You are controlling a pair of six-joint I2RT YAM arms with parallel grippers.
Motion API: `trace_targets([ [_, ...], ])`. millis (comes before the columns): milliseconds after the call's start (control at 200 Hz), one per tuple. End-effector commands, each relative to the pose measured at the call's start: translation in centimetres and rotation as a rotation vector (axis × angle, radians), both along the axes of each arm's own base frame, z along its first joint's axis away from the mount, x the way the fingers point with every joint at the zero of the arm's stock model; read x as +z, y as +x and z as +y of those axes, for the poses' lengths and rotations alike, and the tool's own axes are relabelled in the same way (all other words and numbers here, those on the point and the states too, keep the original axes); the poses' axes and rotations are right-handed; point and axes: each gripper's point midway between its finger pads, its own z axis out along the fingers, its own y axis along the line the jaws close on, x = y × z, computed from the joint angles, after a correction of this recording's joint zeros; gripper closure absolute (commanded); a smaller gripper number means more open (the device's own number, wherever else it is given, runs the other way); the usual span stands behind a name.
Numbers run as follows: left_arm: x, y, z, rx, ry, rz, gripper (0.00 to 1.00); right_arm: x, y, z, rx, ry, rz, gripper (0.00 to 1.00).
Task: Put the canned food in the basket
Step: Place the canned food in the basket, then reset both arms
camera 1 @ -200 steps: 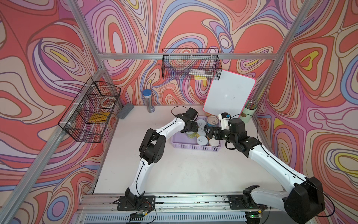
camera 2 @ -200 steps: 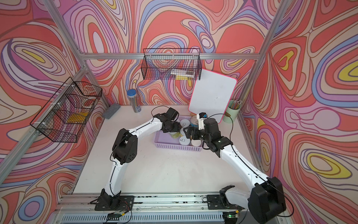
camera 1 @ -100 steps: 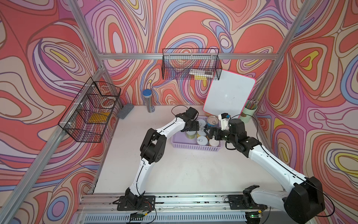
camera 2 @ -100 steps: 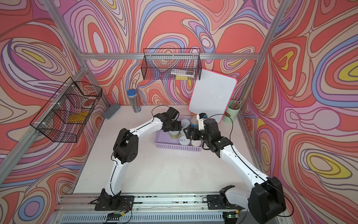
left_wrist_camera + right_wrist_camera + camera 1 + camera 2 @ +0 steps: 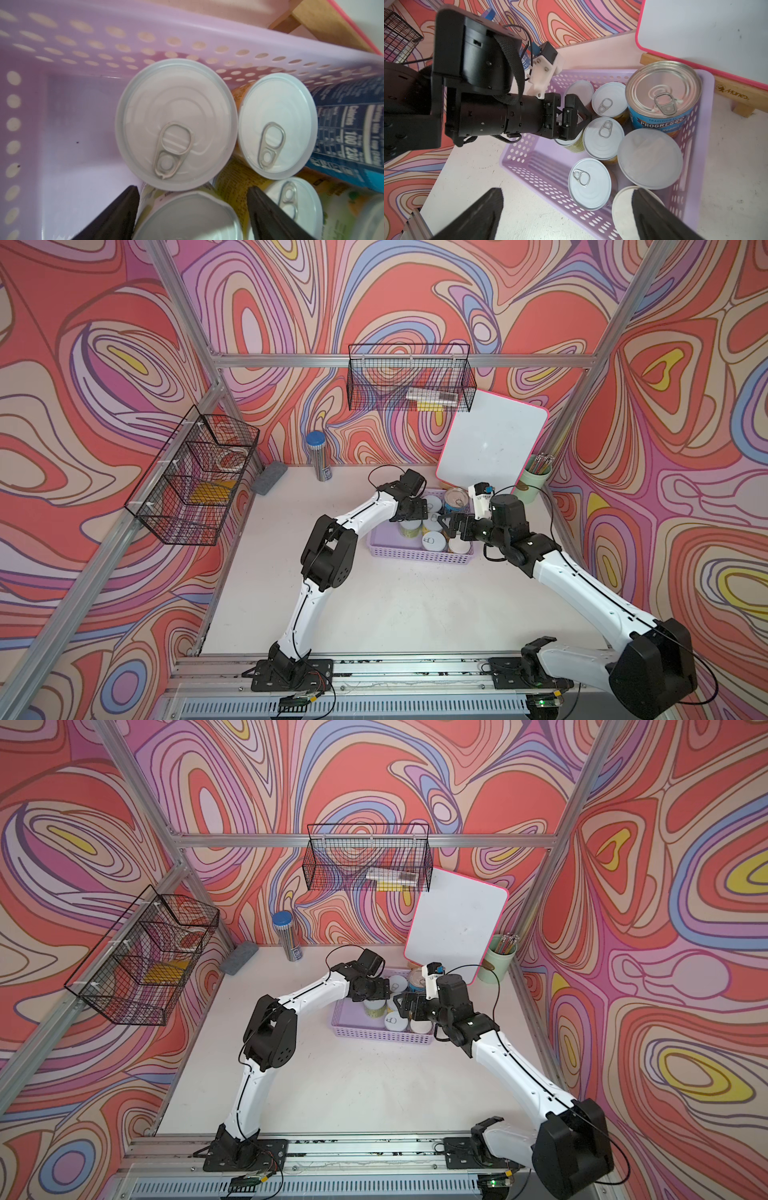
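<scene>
Both grippers over the lavender basket (image 5: 419, 559) of cans (image 5: 433, 540), back of table (image 5: 395, 614), just in front of whiteboard (image 5: 492, 439).
Left gripper (image 5: 191, 189) low inside basket, fingers close on either side of upright yellow-label can (image 5: 187, 218) — pinching or only beside it, cannot tell. Right gripper (image 5: 566, 189) spread wide, holding nothing, above near end of basket. All visible cans upright in basket — blue-label can (image 5: 662, 122) in corner nearest whiteboard.

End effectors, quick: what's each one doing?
Left end effector: astride a yellow-labelled can; grip cannot be told.
Right end effector: open, empty.
</scene>
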Motion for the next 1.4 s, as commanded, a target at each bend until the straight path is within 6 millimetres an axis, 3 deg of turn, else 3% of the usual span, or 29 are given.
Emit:
trace_targets([
  [0,0.8,0.1,-0.9,-0.008,-0.037,-0.016,0.15,-0.6,0.0,-0.1,-0.002,0.0,0.017,0.02],
  [356,1.2,-0.2,-0.5,-0.005,-0.027,-0.016,0.1,-0.7,0.0,-0.1,0.002,-0.004,0.024,0.02],
  [611,4.7,-1.1,0.4,-0.013,-0.04,-0.069,0.1,-1.0,0.1,1.7,0.075,0.056,0.047,0.04],
  [951,9.8,-3.2,3.4,-0.004,-0.012,-0.164,0.09,0.0,0.2,2.3,0.08,0.087,0.022,0.05],
  [1397,12.2,-7.1,7.3,-0.038,0.041,-0.252,0.06,1.0,-0.9,4.0,0.103,0.04,-0.009,0.05],
])
